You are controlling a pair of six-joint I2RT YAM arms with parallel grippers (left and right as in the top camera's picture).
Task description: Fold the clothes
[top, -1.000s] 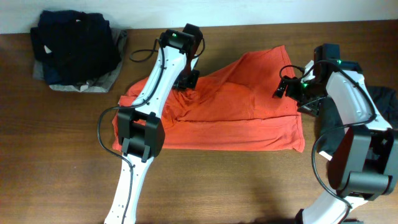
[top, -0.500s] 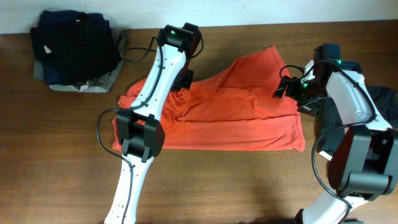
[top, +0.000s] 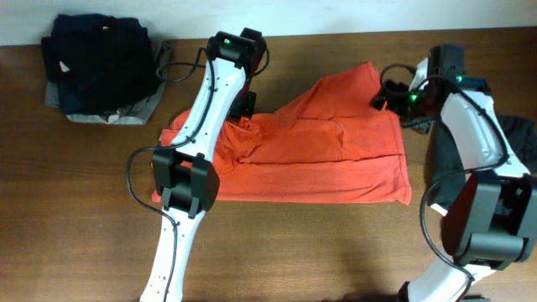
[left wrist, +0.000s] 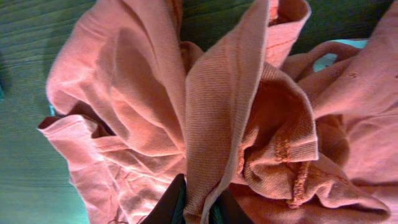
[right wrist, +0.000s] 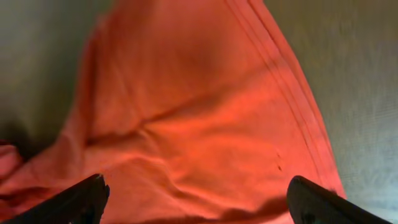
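Barely begun: red-orange T-shirt [top: 319,159] lies crumpled, unfolded; left end effector [left wrist: 198,204] pinches a fabric ridge, right end effector [right wrist: 199,200] hangs wide open.

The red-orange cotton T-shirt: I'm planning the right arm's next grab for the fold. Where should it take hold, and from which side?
Grip the stitched hem at the far right corner of the red-orange cotton T-shirt, coming in from the right over the bare wooden table. That edge lies flat and exposed, while the middle is bunched. The open right hand hovers over it.
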